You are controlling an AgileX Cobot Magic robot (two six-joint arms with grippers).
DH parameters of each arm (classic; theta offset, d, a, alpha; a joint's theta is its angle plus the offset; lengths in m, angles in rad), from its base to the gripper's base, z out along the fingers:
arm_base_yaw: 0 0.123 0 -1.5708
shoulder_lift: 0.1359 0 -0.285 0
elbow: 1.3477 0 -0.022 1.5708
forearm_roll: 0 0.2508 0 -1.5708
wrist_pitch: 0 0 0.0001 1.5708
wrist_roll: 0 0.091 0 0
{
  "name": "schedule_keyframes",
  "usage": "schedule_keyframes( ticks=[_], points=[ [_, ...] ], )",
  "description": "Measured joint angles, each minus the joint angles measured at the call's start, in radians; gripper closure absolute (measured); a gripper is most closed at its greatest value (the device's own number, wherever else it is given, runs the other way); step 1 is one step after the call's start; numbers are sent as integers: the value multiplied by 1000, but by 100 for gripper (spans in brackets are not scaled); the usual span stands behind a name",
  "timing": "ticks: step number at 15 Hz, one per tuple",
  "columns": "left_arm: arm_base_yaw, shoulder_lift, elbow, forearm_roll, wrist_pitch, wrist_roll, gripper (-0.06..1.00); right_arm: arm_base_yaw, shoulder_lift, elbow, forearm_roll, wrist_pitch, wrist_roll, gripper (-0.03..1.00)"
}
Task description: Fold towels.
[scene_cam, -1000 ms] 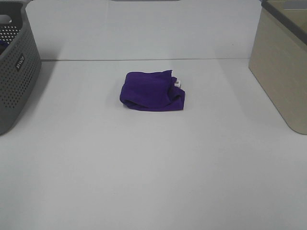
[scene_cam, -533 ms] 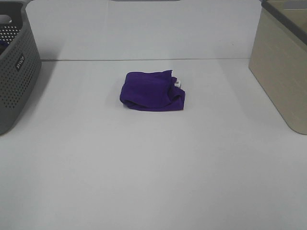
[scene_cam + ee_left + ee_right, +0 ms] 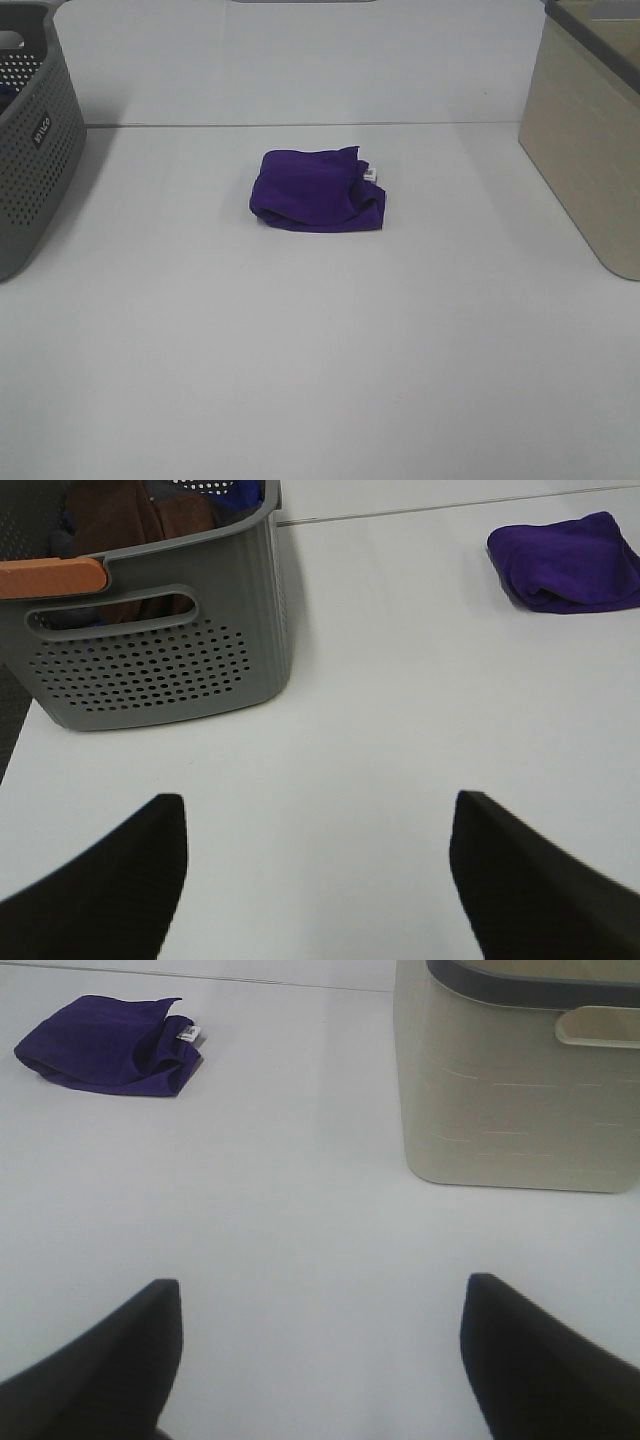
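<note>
While both arms are waiting back at the near edge, the towel (image 3: 318, 190) is lying bunched toward the middle of the far edge, its long axis running left-right. The left gripper (image 3: 318, 880) and right gripper (image 3: 322, 1360) are both gaping wide, empty, seemingly about equally distant.

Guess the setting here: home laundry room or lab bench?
Likely a lab or test bench staged for laundry sorting: a bare white table, one purple towel at its centre, a grey perforated basket holding cloths on one side, a beige bin on the other.
</note>
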Motion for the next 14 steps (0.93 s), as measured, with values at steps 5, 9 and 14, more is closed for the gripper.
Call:
schedule_keyframes(
  ticks=[5, 9, 14],
  points=[
    [0, 0, 0, 0, 0, 0, 27, 0, 0, 0, 0, 0, 0, 21],
    [0, 0, 0, 0, 0, 0, 27, 0, 0, 0, 0, 0, 0, 21],
    [0, 0, 0, 0, 0, 0, 27, 0, 0, 0, 0, 0, 0, 21]
  ],
)
